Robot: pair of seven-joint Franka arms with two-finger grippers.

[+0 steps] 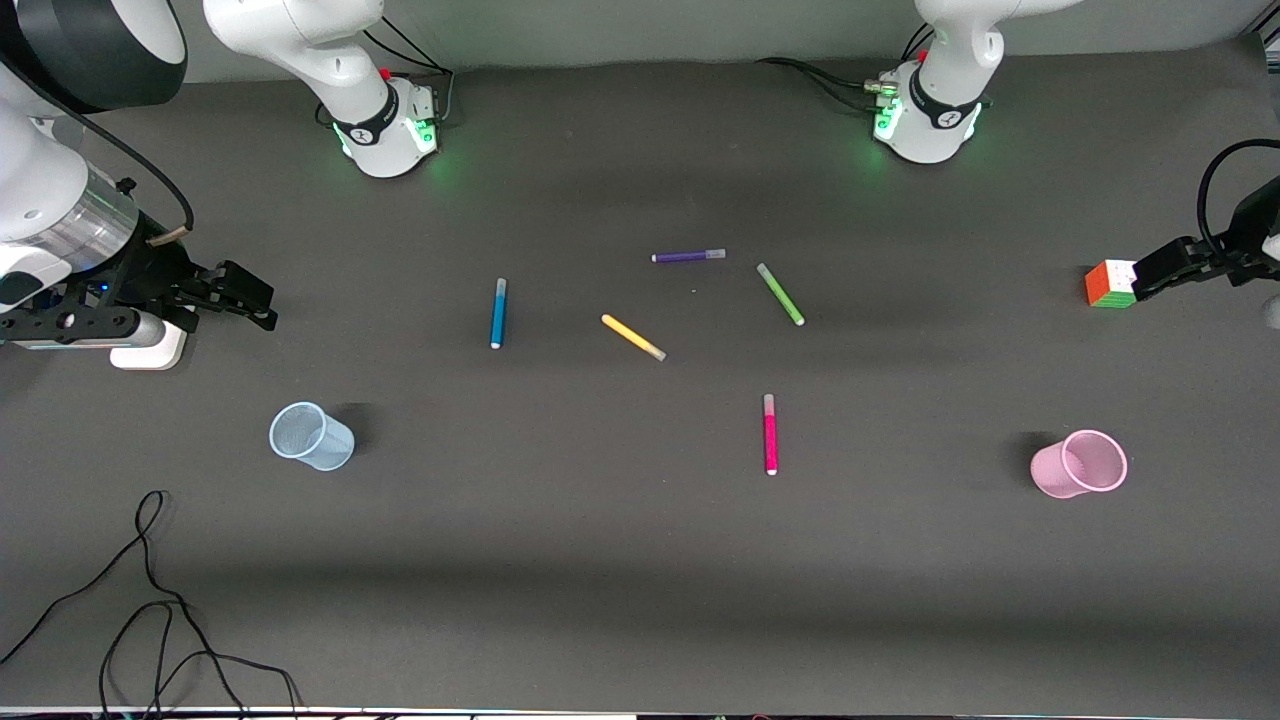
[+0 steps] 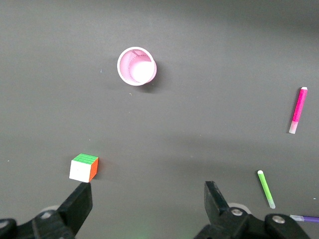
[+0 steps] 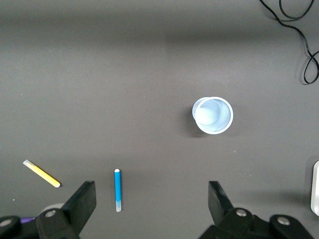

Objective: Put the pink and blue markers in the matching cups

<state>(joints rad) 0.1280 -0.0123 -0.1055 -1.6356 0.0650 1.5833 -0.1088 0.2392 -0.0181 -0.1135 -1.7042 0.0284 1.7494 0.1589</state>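
Note:
The blue marker (image 1: 498, 313) lies flat mid-table, toward the right arm's end; it also shows in the right wrist view (image 3: 118, 190). The pale blue cup (image 1: 311, 436) stands upright nearer the camera, also in the right wrist view (image 3: 213, 115). The pink marker (image 1: 770, 434) lies flat, also in the left wrist view (image 2: 297, 110). The pale pink cup (image 1: 1080, 464) stands upright toward the left arm's end, also in the left wrist view (image 2: 136, 66). My right gripper (image 1: 268, 308) (image 3: 152, 191) is open and empty over the table's right-arm end. My left gripper (image 1: 1145, 278) (image 2: 148, 191) is open and empty, over the table beside the cube.
A purple marker (image 1: 688, 256), a yellow marker (image 1: 632, 337) and a green marker (image 1: 780, 294) lie mid-table. A multicoloured cube (image 1: 1111, 283) sits at the left arm's end. A white block (image 1: 150, 350) lies under the right arm. Black cables (image 1: 150, 600) lie near the front edge.

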